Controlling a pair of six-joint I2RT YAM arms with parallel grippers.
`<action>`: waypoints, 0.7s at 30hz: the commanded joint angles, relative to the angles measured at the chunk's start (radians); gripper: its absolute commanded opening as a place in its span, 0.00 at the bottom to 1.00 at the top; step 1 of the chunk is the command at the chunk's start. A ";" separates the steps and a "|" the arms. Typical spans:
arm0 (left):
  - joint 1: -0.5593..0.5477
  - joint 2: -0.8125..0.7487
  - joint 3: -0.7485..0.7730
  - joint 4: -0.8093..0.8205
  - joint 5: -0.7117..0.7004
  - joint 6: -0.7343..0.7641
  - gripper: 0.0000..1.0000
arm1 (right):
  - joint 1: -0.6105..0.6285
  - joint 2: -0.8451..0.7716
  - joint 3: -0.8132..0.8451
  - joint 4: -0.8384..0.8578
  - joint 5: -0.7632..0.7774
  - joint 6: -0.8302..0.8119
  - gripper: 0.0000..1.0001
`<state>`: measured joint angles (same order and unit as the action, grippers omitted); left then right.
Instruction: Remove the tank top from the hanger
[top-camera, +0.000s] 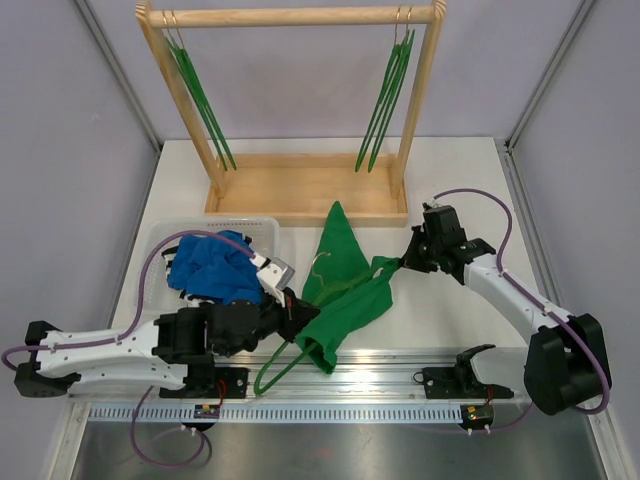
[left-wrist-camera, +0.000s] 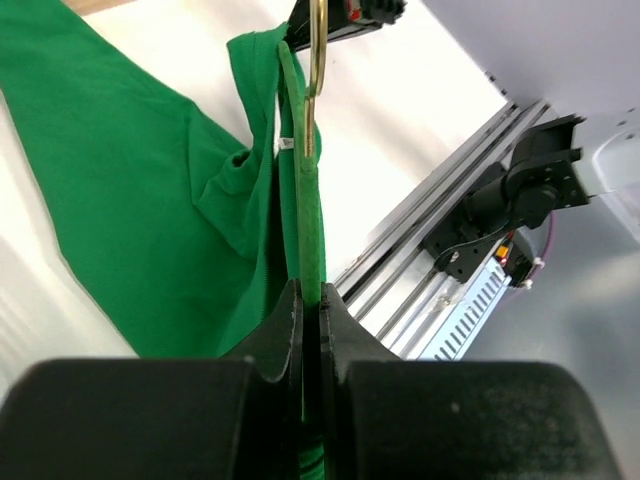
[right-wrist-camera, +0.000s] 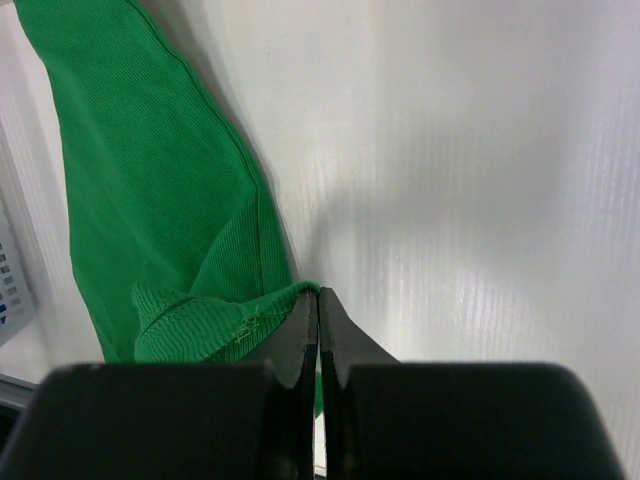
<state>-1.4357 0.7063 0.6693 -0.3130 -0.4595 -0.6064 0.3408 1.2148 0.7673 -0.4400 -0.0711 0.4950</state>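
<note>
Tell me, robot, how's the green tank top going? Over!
Left gripper shut on hanger. Right gripper shut on tank top strap. Tank top not yet off. Nothing blocking.

I'm looking at two arms wearing the same livery. The left arm (top-camera: 100, 358), lower left of the frame, is showing long white shells between blocky black joints. The right arm (top-camera: 510, 292), lower right, is showing the same white and black. A purple cable (top-camera: 148, 275) is looping above the left one, and a second purple cable (top-camera: 470, 191) is arching above the right. The left claw (left-wrist-camera: 310, 300) and right claw (right-wrist-camera: 318, 298) are showing matte black, wedge-shaped fingers.
</note>
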 joint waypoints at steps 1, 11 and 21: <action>-0.022 -0.099 0.029 0.062 0.004 0.007 0.00 | -0.055 0.048 0.032 0.014 0.151 -0.082 0.00; -0.022 -0.311 -0.100 0.337 -0.081 0.124 0.00 | -0.071 -0.125 -0.054 0.073 -0.249 -0.026 0.00; -0.022 -0.061 -0.013 0.906 -0.077 0.542 0.00 | 0.071 -0.498 -0.080 0.100 -0.767 0.089 0.00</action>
<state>-1.4517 0.5976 0.5705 0.1982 -0.4984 -0.2508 0.3408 0.7731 0.6441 -0.2981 -0.7124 0.6052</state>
